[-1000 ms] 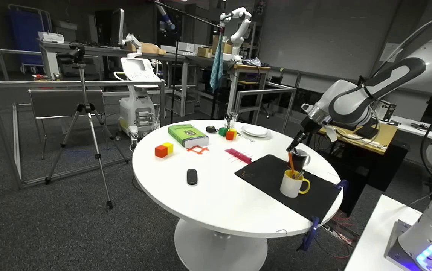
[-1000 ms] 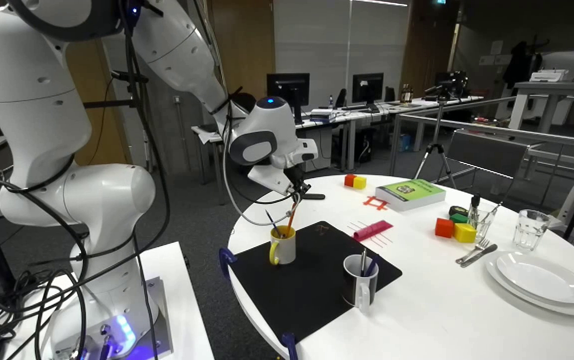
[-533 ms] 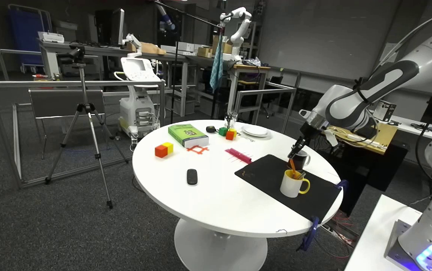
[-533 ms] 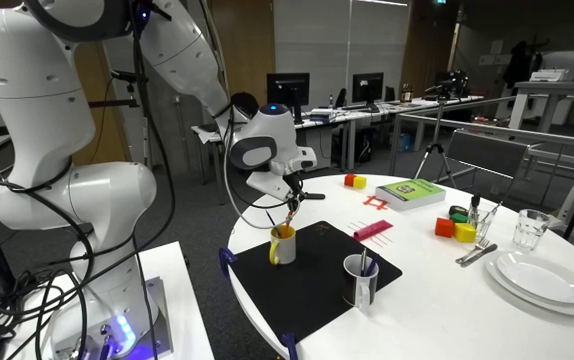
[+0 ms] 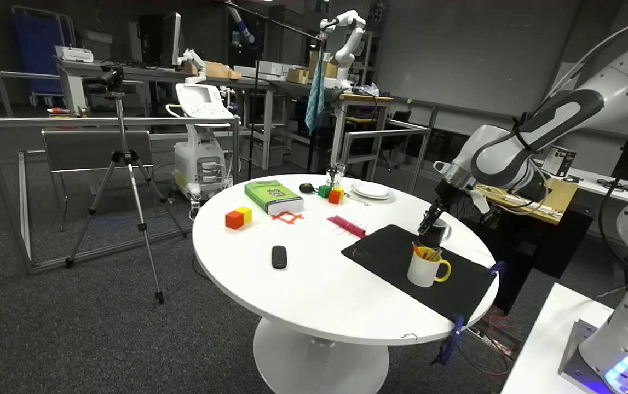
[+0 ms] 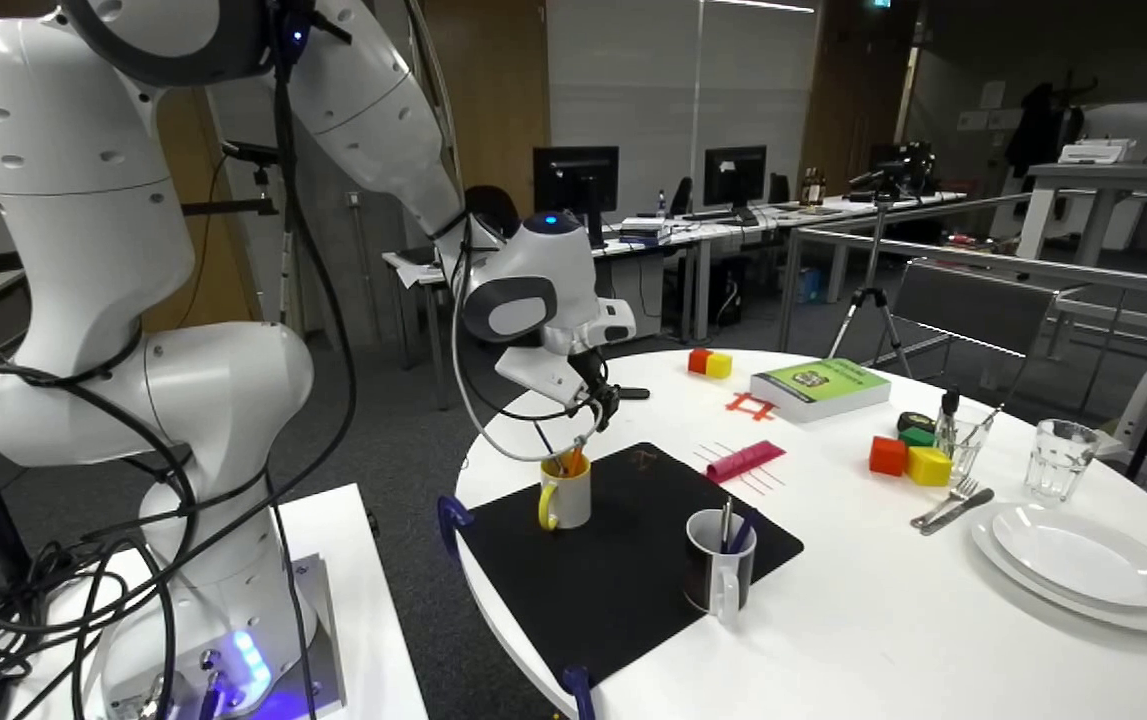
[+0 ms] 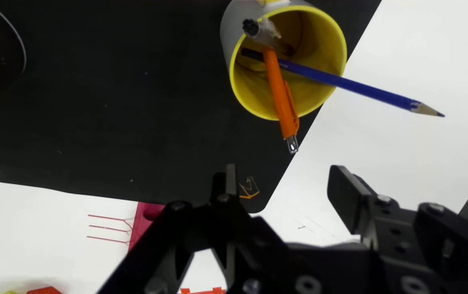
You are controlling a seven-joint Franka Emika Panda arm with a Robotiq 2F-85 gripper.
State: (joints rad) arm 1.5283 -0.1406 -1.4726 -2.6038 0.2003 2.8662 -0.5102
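Nothing sits between the fingers of my gripper (image 7: 282,175), which stands open in the wrist view. Just beyond the fingertips, an orange pen (image 7: 279,92) leans in a white mug (image 7: 230,28) with a yellow inside, and a blue pencil (image 7: 352,85) sticks out over the rim. In both exterior views the gripper (image 6: 605,408) hangs slightly above and beside this mug (image 5: 422,271), apart from the pen. A black mug (image 6: 708,575) holding pens, with a white handle, shares the black mat (image 6: 623,560); in an exterior view the gripper (image 5: 426,224) partly covers it.
A pink piece (image 6: 745,460) lies near the mat, and a black oblong object (image 5: 279,257) farther off. Toward the far side are a green book (image 5: 274,197), coloured blocks (image 5: 238,218) and plates (image 6: 1083,555). Blue clamps (image 5: 449,342) grip the table edge.
The gripper came down holding the orange pen over the white mug, then opened and let it go. The pen now rests lower in the mug.
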